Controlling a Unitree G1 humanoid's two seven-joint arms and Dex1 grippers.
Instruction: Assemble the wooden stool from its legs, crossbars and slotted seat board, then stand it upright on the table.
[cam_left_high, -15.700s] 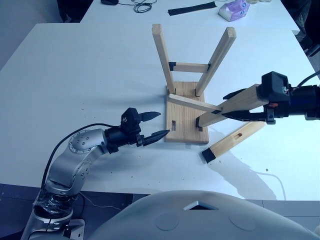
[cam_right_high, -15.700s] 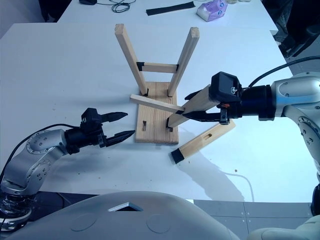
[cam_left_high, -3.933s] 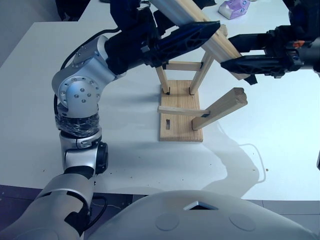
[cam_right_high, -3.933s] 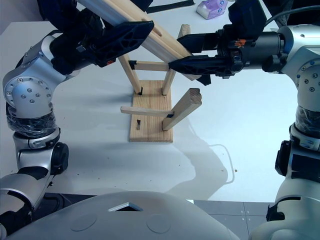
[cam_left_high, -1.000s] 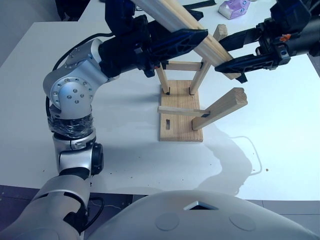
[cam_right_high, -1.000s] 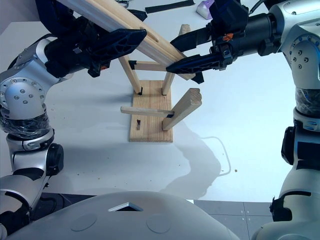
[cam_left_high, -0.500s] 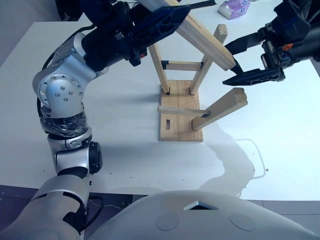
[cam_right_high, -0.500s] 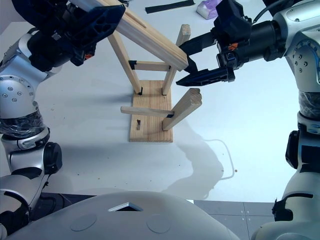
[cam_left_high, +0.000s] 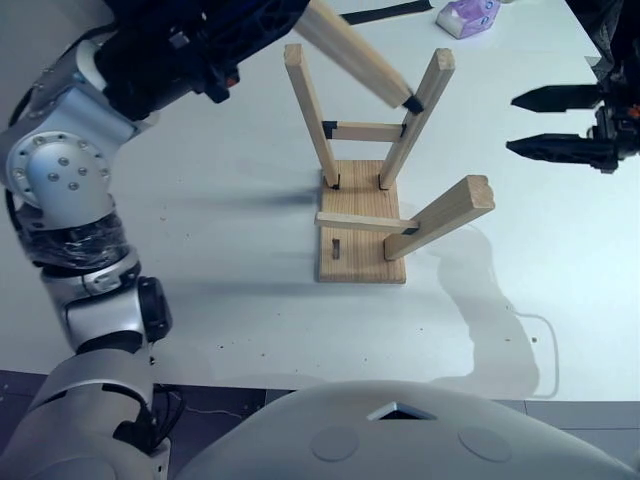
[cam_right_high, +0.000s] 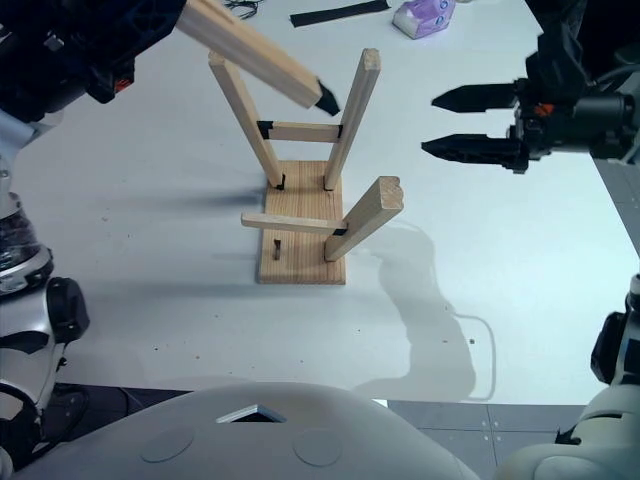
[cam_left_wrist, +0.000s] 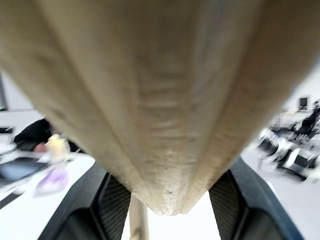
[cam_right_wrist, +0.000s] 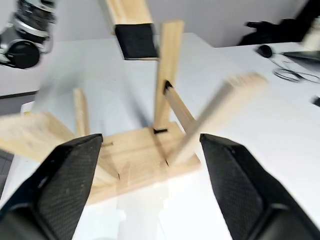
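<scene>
Two crossbars (cam_left_high: 368, 131), one seat board (cam_left_high: 358, 265) flat on table (cam_left_high: 200, 210).
Two upright legs (cam_left_high: 308, 115), one tilted leg (cam_left_high: 440, 217) in board; left gripper (cam_left_high: 275, 15) clamps fourth leg (cam_left_high: 355, 62); right gripper (cam_right_high: 430, 124) gapes empty, right.

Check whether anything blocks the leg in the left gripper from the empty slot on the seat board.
Partly. The held leg hangs high beside the two upright legs. The loose crossbar juts across the seat board, right by the empty slot.

Pale wood seat board (cam_left_high: 362, 266), black-tipped leg (cam_left_high: 355, 60), white table (cam_left_high: 220, 220)
</scene>
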